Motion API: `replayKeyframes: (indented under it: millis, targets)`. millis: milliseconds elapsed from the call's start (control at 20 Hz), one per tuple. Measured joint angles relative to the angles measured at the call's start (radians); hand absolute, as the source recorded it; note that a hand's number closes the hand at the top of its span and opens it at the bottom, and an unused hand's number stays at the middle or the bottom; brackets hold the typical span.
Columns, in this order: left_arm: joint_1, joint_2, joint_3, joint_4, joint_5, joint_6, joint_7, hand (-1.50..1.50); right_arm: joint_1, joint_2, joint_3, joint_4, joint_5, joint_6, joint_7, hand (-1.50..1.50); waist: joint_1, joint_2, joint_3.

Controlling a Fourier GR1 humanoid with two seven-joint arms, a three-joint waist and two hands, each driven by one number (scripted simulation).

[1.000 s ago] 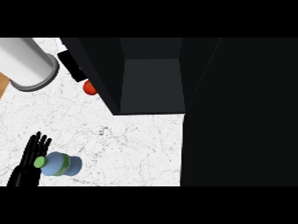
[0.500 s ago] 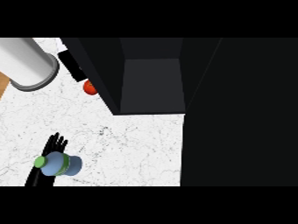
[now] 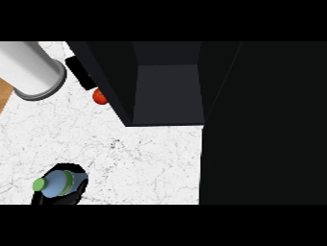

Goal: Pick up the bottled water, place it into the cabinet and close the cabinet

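Gripping bottled water (image 3: pixel 58 183) | left hand (image 3: pixel 61 198) (curled) | open cabinet (image 3: pixel 168 86) beyond

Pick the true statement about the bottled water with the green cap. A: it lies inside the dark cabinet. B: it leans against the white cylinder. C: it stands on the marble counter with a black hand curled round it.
C: the blue bottled water with the green cap sits on the white marble counter, the black left hand curled round it.
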Motion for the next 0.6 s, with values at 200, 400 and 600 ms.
replayKeyframes:
  millis: [200, 400, 600]
  targets:
    - [-0.009, -0.001, 0.000, 0.021, 0.017, 0.009, -0.006, 1.50, 0.022, -0.002, 0.005, 0.004, 0.007, 0.007, -0.022, -1.50, 0.000, -0.002, 0.005]
    - [-0.031, -0.024, 0.005, 0.031, 0.032, 0.097, 0.001, 1.50, 0.032, -0.001, 0.019, 0.002, 0.012, 0.008, -0.031, -1.50, 0.003, -0.003, 0.012]
    - [-0.062, -0.049, -0.019, 0.044, 0.056, 0.166, -0.017, 1.50, 0.036, -0.011, -0.007, 0.005, 0.011, 0.016, -0.039, -1.50, 0.004, -0.002, 0.011]
